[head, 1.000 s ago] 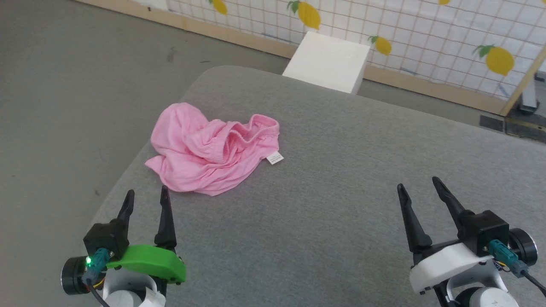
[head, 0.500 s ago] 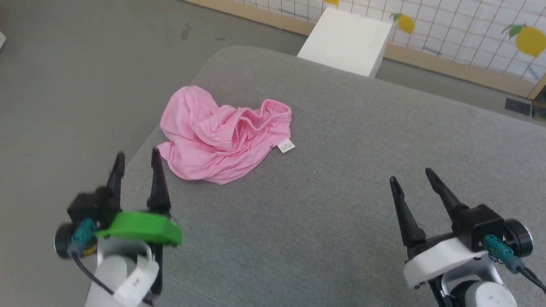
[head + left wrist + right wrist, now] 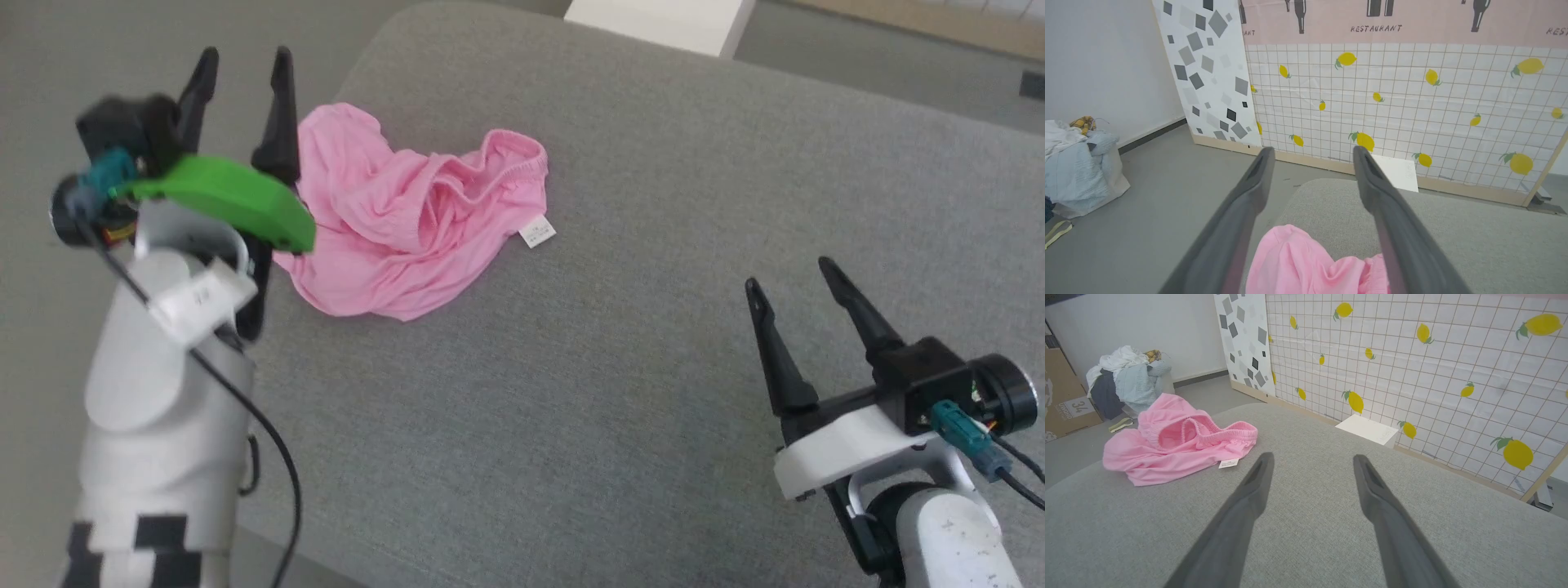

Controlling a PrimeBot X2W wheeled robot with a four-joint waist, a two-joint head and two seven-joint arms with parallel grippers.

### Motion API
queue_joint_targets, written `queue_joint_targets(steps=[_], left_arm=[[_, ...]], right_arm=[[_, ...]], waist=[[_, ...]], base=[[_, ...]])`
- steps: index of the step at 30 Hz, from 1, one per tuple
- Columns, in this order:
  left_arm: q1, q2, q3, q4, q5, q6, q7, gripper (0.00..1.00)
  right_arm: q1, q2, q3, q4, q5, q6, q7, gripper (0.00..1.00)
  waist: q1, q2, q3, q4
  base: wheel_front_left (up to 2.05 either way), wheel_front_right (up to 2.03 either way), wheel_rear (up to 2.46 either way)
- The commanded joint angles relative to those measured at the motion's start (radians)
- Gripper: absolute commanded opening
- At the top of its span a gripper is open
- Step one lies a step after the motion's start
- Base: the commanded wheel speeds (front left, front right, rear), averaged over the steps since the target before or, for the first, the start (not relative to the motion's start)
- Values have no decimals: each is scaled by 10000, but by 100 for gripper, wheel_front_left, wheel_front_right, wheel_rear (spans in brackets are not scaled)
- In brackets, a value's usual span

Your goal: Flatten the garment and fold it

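The garment (image 3: 408,216) is a crumpled light pink heap with a gathered waistband (image 3: 510,155) and a small white label (image 3: 537,234), lying on the grey padded surface (image 3: 620,367) toward its far left. My left gripper (image 3: 242,63) hovers open at the garment's left edge, fingers apart with nothing between them; in the left wrist view the garment (image 3: 1310,267) lies below its fingers (image 3: 1249,204). My right gripper (image 3: 789,276) stands open over bare grey surface at the lower right, well apart from the garment (image 3: 1175,445).
A white box (image 3: 661,20) stands on the floor beyond the surface's far edge, before a lemon-patterned grid wall (image 3: 1412,355). A pile of laundry (image 3: 1126,375) and a cardboard box (image 3: 1065,400) sit on the floor to the left. The surface's left edge drops to grey floor (image 3: 49,49).
My left arm has risen and reached forward to the garment's left edge. The head camera has tilted down. The right gripper has barely moved, and the garment lies as before.
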Motion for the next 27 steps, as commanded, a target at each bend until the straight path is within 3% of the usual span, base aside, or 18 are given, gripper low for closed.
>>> queue_joint_targets(steps=[1, 14, 21, 23, 27], left_arm=[[-600, 224, -204, 600, -329, -87, 315, 100], [-2196, 2125, -3151, 4396, -4755, -239, 4323, 100], [-1858, 2221, -4012, 5200, -6264, -252, 6099, 100], [-1799, 2258, -4172, 5179, -6566, -252, 6291, 0], [-1744, 2371, -4524, 5260, -6914, -252, 6570, 0]], right_arm=[[-239, -75, 2, -82, -83, -15, 25, 100], [-991, -101, 262, -163, 17, -17, -76, 100], [-1129, -203, 277, -135, 103, -17, -90, 100], [-1152, -199, 290, -107, 142, -17, -113, 100], [-1185, -167, 304, -12, 211, -17, -181, 100]], waist=[[-1, 67, 730, -306], [-1, 75, 2238, -1342], [-1, 76, 2558, -1583], [-1, 76, 2555, -1603], [-1, 76, 2413, -1579]], base=[[0, 0, 0], [0, 0, 0], [0, 0, 0], [0, 0, 0], [0, 0, 0]])
